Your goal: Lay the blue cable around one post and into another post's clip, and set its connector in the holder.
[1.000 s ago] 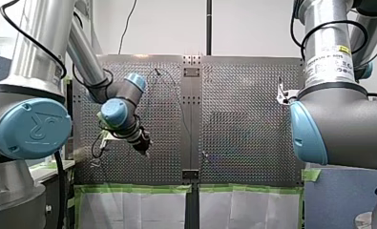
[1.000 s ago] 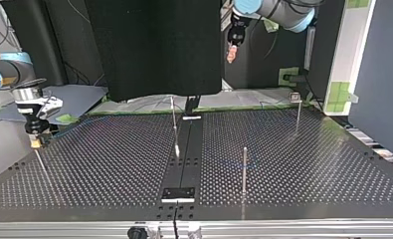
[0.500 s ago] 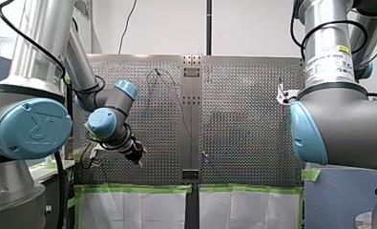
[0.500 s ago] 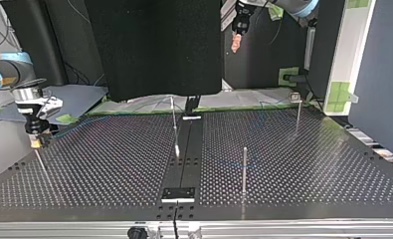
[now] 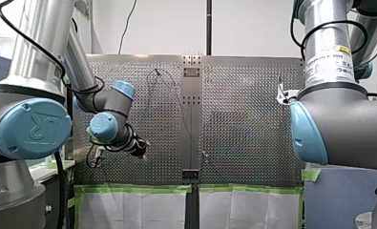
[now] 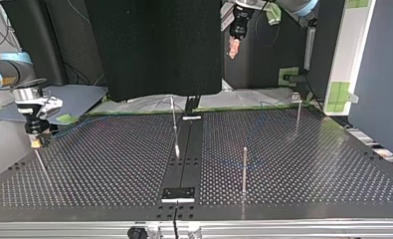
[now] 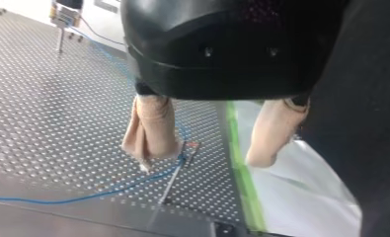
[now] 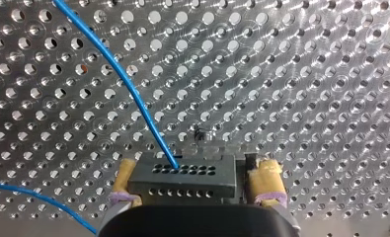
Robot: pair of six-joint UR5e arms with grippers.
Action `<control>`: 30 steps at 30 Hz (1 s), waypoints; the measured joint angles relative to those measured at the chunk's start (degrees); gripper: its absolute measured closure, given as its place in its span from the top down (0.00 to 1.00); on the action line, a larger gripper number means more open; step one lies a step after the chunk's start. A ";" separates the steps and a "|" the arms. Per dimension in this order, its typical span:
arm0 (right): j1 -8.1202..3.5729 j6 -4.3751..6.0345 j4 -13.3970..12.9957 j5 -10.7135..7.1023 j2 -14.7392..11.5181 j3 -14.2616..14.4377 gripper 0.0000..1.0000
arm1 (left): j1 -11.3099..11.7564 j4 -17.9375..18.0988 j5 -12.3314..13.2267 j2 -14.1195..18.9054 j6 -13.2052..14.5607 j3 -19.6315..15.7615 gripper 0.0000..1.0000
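Observation:
The blue cable [image 8: 128, 89] runs over the perforated board into a black connector [image 8: 182, 180]. This connector sits between my right gripper's [image 8: 195, 180] yellow pads [image 8: 265, 180], with a small gap at one side; the gripper is open. In the top view my right gripper [image 6: 35, 134] stands low at the left, over a thin post. My left gripper [image 7: 200, 159] hangs open and empty, high above the board's edge, its beige pads [image 7: 150, 128] apart. Below it the cable [image 7: 108, 190] passes through the clip of a post [image 7: 175, 175]. In the front view my left gripper [image 5: 143, 148] is at the left.
Thin metal posts [image 6: 245, 169] [image 6: 297, 114] [image 6: 174, 127] stand on the board. A black strip [image 6: 184, 164] runs down the board's middle. Green tape [image 7: 242, 163] marks the board's edge, with white sheet beyond it. A black box [image 6: 154, 45] hangs behind the board.
My left arm's wrist has swung toward the front view's left and its gripper has turned, staying open and empty. My right arm has not moved.

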 joint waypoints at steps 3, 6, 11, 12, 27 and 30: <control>0.00 0.00 0.00 0.00 0.00 0.00 1.00 | -0.03 1.82 -0.07 0.00 0.02 -0.01 1.00; 0.00 0.00 0.00 0.00 0.00 0.00 1.00 | -0.05 3.44 -0.12 0.01 0.03 0.00 1.00; 0.00 0.00 0.00 0.00 0.00 0.00 1.00 | -0.08 6.19 -0.13 0.00 0.03 0.00 1.00; 0.00 0.00 0.00 0.00 0.00 0.00 1.00 | -0.09 6.71 -0.13 0.00 0.03 0.00 1.00; 0.00 0.00 0.00 0.00 0.00 0.00 1.00 | -0.11 16.00 -0.25 0.00 0.06 -0.01 1.00; 0.00 0.00 0.00 0.00 0.00 0.00 1.00 | -0.11 17.88 -1.04 0.00 0.13 -0.01 1.00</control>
